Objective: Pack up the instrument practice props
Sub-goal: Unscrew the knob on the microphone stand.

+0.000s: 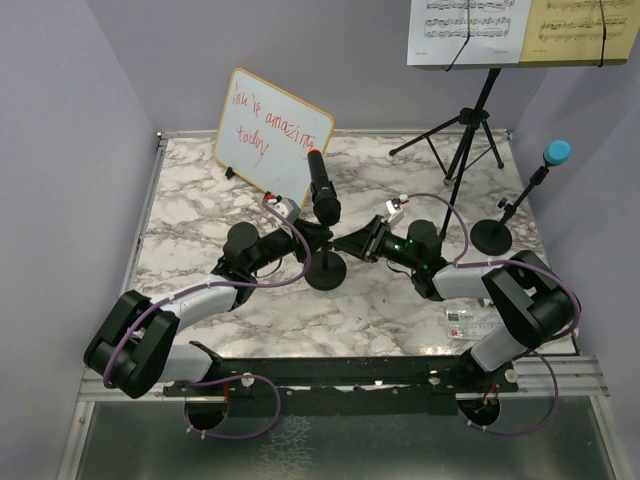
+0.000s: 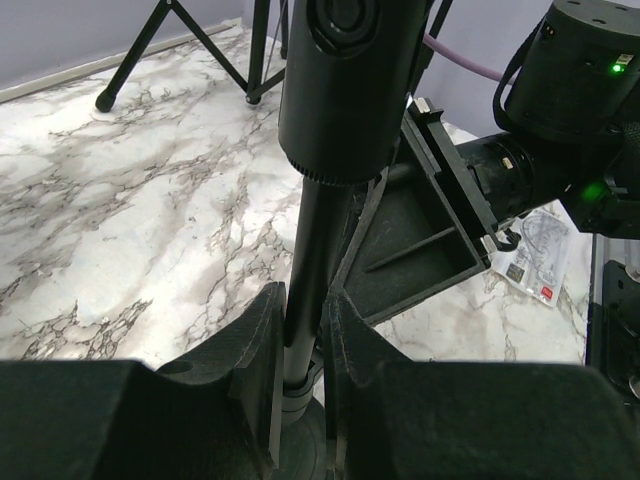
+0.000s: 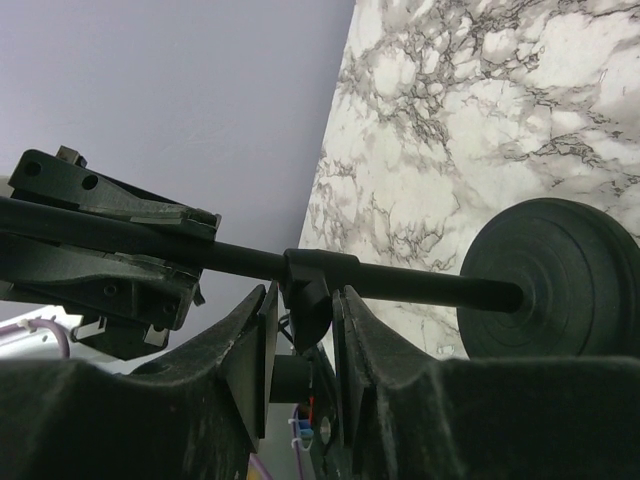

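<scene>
While the black cylindrical microphone point(image 1: 322, 190) sits in the small black round-based microphone holder point(image 1: 325, 270) near the middle of the marbled white surface point(image 1: 200, 220), the step in hand appears to be dismantling or folding this microphone holder for packing. Left end effector point(image 2: 303, 345): jaws narrow, clamped on the thin upright stem just above the joint collar, with the microphone's body directly overhead. Right end effector point(image 3: 300, 305): jaws narrow, set either side of the joint collar and knob on the same stem and apparently touching it; how firm the hold is cannot be told. The left arm reaches in low from the left and the right arm low from the right, so the two wrists meet nose to nose at the stem. The next move probably calls for the left arm to brace the stem while the right turns or pulls at the collar, taking care that the top-heavy microphone does not tip out. The blue-headed microphone point(image 1: 556, 153) on the second round-based holder point(image 1: 491, 237), and the white and yellow sheet music point(image 1: 470, 30) on the tall black tripod music desk point(image 1: 482, 115), stand at the far right.
</scene>
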You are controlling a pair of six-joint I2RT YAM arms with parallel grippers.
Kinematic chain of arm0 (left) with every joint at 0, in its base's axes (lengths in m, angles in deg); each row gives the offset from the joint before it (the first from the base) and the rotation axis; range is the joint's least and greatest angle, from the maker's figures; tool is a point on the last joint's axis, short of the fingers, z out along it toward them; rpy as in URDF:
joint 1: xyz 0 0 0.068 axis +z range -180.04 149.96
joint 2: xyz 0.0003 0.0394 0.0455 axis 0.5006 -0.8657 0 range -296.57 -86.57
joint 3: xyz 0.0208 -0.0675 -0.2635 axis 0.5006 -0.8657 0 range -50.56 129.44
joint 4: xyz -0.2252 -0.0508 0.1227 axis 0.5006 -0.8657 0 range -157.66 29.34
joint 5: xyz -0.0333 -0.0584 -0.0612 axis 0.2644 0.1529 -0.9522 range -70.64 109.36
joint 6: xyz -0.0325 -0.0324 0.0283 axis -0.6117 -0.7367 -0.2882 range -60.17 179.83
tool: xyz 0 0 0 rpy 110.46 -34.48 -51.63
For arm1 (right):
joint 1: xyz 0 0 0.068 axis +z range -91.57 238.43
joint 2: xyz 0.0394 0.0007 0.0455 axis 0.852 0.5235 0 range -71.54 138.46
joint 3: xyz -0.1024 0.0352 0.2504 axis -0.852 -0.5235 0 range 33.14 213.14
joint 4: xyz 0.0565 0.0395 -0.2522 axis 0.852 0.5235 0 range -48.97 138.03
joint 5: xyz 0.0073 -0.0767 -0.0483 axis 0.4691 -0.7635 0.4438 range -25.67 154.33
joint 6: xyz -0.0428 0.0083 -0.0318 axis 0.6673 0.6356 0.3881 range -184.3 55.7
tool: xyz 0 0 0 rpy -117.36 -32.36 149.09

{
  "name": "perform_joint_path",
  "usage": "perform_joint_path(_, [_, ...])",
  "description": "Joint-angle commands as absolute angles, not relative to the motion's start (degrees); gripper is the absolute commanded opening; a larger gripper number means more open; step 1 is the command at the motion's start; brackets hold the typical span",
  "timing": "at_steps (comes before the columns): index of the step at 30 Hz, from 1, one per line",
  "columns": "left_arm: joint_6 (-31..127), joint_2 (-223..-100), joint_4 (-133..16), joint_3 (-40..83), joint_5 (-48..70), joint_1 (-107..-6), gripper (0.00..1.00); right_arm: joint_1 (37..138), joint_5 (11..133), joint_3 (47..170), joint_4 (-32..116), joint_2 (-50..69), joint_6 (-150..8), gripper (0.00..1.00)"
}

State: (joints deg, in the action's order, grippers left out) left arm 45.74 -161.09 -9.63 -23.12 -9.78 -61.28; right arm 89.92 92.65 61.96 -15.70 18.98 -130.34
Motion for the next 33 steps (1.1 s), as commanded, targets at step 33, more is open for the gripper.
perform_joint_path(33, [43.9, -160.0, -11.6, -22.4, -12.0, -61.4, 0.0, 89.4, 101.8, 64.1, -11.4, 16.4, -85.5, 0.01])
